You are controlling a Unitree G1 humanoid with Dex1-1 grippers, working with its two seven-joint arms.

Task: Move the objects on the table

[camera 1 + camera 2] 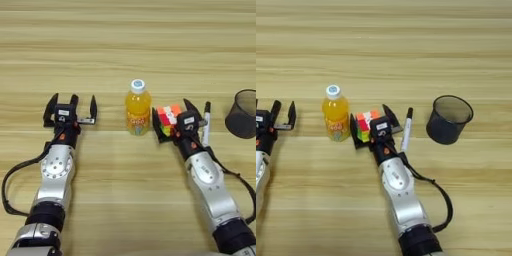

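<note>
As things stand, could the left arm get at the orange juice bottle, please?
Probably yes. The left gripper is open and the bottle stands upright to its right, with only bare table between. The cube, on the bottle's far side, sits between the right gripper's fingers.

Broad light wooden table [125,45] of pale grained planks, grain running side to side, fills view.

Small orange juice bottle with white cap [137,107]: upright, just past centre toward 12 o'clock.

Multicoloured puzzle cube [168,118]: on tabletop just beside bottle, at its 3 o'clock.

White marker with black cap [406,129]: lying flat near cube at its 3 o'clock, cap end pointing roughly 12 o'clock.

Black mesh cup [448,119]: upright, open mouth up, at 3 o'clock of marker, apart from it.
</note>
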